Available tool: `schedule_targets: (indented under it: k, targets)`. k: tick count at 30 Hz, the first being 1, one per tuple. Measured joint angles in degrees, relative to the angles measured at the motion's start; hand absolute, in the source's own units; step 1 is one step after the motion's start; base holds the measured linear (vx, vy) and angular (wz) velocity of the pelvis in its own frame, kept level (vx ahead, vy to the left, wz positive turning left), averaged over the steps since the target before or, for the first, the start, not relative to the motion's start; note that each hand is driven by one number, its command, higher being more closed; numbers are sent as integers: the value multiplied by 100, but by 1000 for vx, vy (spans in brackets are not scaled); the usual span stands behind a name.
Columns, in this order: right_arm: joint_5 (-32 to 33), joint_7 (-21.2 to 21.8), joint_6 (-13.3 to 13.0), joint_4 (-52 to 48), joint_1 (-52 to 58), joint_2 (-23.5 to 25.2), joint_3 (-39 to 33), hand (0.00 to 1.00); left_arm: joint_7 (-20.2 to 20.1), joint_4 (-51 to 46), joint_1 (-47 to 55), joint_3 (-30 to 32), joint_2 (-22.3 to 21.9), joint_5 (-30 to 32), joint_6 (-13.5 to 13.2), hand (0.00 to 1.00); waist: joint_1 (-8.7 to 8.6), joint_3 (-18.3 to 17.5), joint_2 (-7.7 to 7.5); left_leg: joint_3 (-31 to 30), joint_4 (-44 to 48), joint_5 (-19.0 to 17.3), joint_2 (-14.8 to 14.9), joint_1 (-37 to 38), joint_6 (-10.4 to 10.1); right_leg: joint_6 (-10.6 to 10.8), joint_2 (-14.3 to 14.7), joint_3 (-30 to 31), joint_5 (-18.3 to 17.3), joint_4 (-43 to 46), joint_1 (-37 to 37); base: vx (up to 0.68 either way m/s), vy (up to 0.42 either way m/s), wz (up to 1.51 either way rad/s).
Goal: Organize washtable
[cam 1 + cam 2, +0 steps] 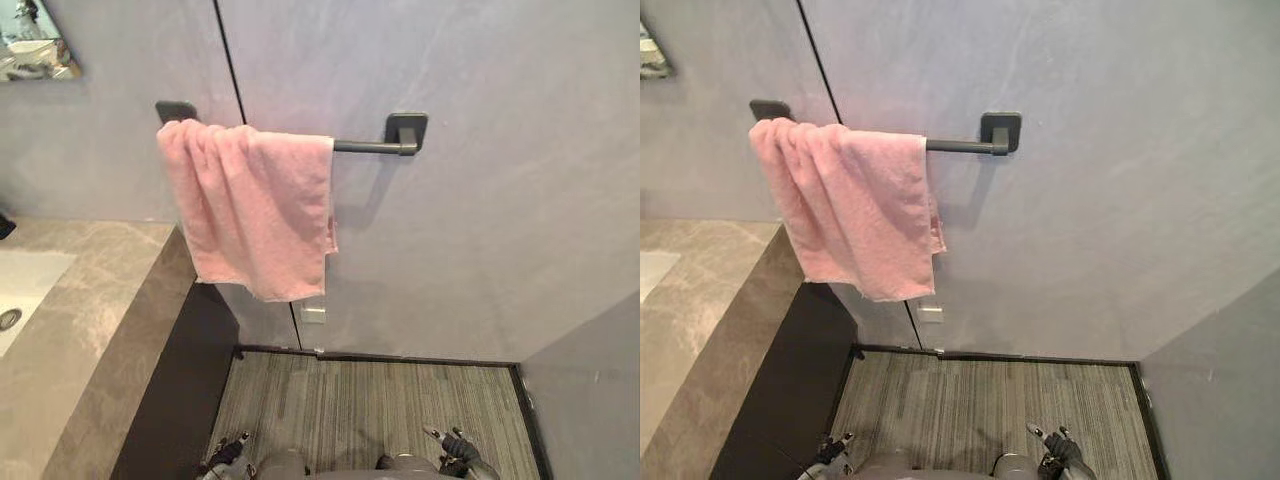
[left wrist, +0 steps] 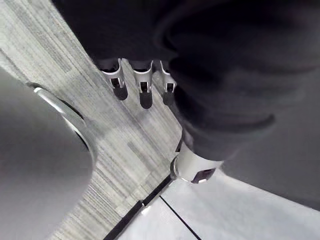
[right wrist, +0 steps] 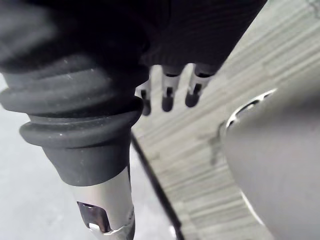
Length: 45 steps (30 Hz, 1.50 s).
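My left hand [image 1: 226,455] and right hand [image 1: 456,446] hang low, fingers relaxed, empty. The towel [image 1: 250,205] is draped, bunched, over the bar [image 1: 368,147] beside the worktop [image 1: 90,300]. A one-sided tug could slide it off.

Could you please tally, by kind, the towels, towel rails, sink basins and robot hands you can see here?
Pink towel: 1
Dark towel rail: 1
Sink basin: 1
Robot hands: 2, the left hand and the right hand, both open and empty
Total: 5
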Motion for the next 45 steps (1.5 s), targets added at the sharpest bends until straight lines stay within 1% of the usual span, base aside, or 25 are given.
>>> schedule_targets:
  k: [1, 2, 3, 4, 5, 6, 8, 10, 11, 13, 15, 16, 17, 19, 21, 24, 27, 30, 32, 33, 35, 36, 38, 42, 45]
  targets:
    - [9, -18, 0, -36, -1, 2, -3, 0, 1, -1, 20, 2, 42, -2, 6, 0, 13, 1, 14, 265, 20, -60, 204, -23, 93, 13, 15, -22, -32, -8, 61, -2, 21, 22]
    - [9, -22, -10, -83, 25, -9, -7, 0, 2, -2, 27, -11, 25, -1, 12, 0, 36, -12, 55, 471, -148, -67, 436, 23, 106, 55, 7, -52, -63, 3, 91, -47, 63, 18]
    - [10, -28, -14, -106, 37, -29, -14, 0, 13, -5, 33, -40, -3, 2, 9, 0, 52, -34, 103, 540, -550, 24, 546, 108, 27, 126, 1, -49, -109, 58, 52, -56, 142, 7]
    - [11, -22, -17, -113, 36, -73, -66, 0, 45, -6, 36, -105, -51, 7, 0, 0, 70, -102, 203, 486, -1063, -133, 498, 250, -209, 198, -4, 9, -151, 155, -80, -49, 184, -8]
    - [10, -36, -12, -89, 35, -59, -109, 0, 48, -14, 36, -170, -31, 12, 1, 0, 74, -130, 171, 563, -1205, -80, 415, 287, -192, 203, -74, 87, -134, 138, -106, 19, 188, -9]
    - [11, -25, -21, -100, 55, 49, -157, 0, 104, -139, 47, -466, 110, 18, 11, 0, 66, -207, 55, 631, -1657, 163, 184, 354, -123, 265, -170, 146, 68, -183, -100, 44, 112, -4]
    - [11, -39, -22, -99, 105, 93, -170, 0, 115, -376, 58, -710, 191, 18, 5, 0, 70, -281, -66, 681, -1945, 318, 48, 478, -89, 346, -216, 172, 207, -379, -68, 57, 62, -3]
    - [16, -129, -25, -181, 202, 126, -149, 0, 141, -1392, 79, -1262, 258, 31, -9, 0, 56, -299, -43, 713, -2350, 533, -139, 639, -53, 386, -282, 205, 380, -668, 19, 57, 69, -6]
    - [16, -134, -26, -205, 222, 123, -136, 0, 143, -1694, 82, -1403, 315, 45, -54, 0, 54, -299, -37, 726, -2443, 577, -164, 678, -46, 379, -290, 213, 402, -699, 23, 46, 45, -3]
    - [15, -132, -81, -228, 257, 79, -53, 0, 98, -2741, 83, -1723, 679, 64, -304, 0, 1, -331, -47, 735, -2710, 714, -238, 770, -50, 367, -289, 218, 426, -757, 13, 15, 9, -1]
    - [17, -122, -121, -229, 254, 11, -41, 0, 82, -3120, 49, -1747, 938, 25, -472, 0, -86, -381, 32, 751, -2860, 776, -255, 840, -61, 343, -259, 229, 444, -815, 28, 22, -5, -8]
    - [17, -106, -142, -229, 256, -61, -34, 0, 70, -3313, 41, -1797, 1095, -92, -560, 0, -90, -398, 121, 796, -2961, 810, -251, 916, -77, 339, -228, 274, 455, -852, 45, 27, -21, -12]
    - [12, -89, -142, -228, 284, -147, -26, 0, 17, -3501, 35, -1858, 1215, -237, -600, 0, -98, -448, 206, 800, -3069, 855, -249, 955, -90, 333, -207, 270, 461, -891, 55, 35, -32, -11]
    - [5, -68, -130, -207, 338, -250, 16, 0, -81, -3929, 53, -2043, 1406, -406, -605, 0, -91, -462, 275, 789, -3208, 902, -235, 1063, -115, 319, -158, 261, 469, -940, 121, 30, -41, 0]
    - [1, 31, -124, -206, 295, -352, 78, 0, -307, -4538, 51, -2190, 1632, -616, -627, 0, -110, -481, 277, 742, -3344, 984, -221, 1105, -119, 267, -112, 212, 507, -1035, 170, 3, -39, 6]
    - [1, 49, -125, -198, 252, -420, 78, 0, -478, -4894, 49, -2284, 1781, -821, -743, 0, -135, -481, 265, 742, -3434, 1022, -227, 1161, -113, 252, -95, 217, 560, -1125, 220, -4, -10, 2]
    - [0, 131, -125, -154, 237, -427, 79, 0, -468, -5140, 54, -2272, 1779, -911, -795, 0, -130, -477, 220, 738, -3437, 1022, -239, 1198, -111, 249, -99, 224, 569, -1149, 263, -11, 0, 1]
    - [-5, 127, -122, -67, 222, -409, 76, 0, -119, -5394, 94, -2159, 1604, -912, -906, 0, -117, -467, 178, 718, -3438, 1028, -243, 1197, -103, 212, -90, 211, 642, -1273, 321, -36, -2, 2]
    - [-30, 84, -122, 18, 235, -404, 77, 0, 210, -5571, 118, -1921, 1351, -910, -1023, 0, -106, -468, 172, 713, -3439, 1035, -249, 1197, -92, 218, -90, 207, 672, -1324, 351, 0, 0, 0]
    - [-41, 78, -122, 18, 237, -400, 77, 0, 263, -5623, 132, -1851, 1305, -910, -1041, 0, -105, -468, 172, 706, -3439, 1036, -249, 1201, -91, 218, -91, 200, 672, -1324, 359, 0, 0, 0]
    - [-46, 15, -123, 31, 240, -387, 74, 0, 501, -6037, 241, -1653, 1092, -903, -1129, 0, -104, -471, 167, 699, -3422, 1043, -239, 1200, -87, 220, -87, 223, 672, -1317, 380, -45, -18, 2]
    - [-47, 7, -124, 31, 254, -380, 69, 0, 670, -6331, 298, -1557, 976, -855, -1238, 0, -88, -471, 167, 696, -3419, 1043, -232, 1191, -88, 222, -82, 227, 669, -1313, 406, -61, -21, 1]
    - [-47, -1, -127, 30, 251, -360, 69, 0, 884, -6618, 302, -1384, 863, -705, -1349, 0, -81, -472, 166, 692, -3417, 1047, -222, 1196, -93, 225, -77, 230, 665, -1297, 410, -60, -22, 1]
    - [-47, -1, -137, 29, 276, -284, 76, 0, 1118, -6922, 289, -1104, 826, -670, -1496, 0, -72, -477, 158, 687, -3437, 1056, -196, 1214, -111, 238, -65, 249, 639, -1227, 405, -56, -26, 0]
    - [-47, 5, -137, 30, 314, -283, 84, 0, 1096, -6905, 259, -1141, 906, -721, -1492, 0, -73, -486, 147, 681, -3458, 1061, -187, 1213, -122, 246, -57, 251, 625, -1216, 402, -25, -13, 1]
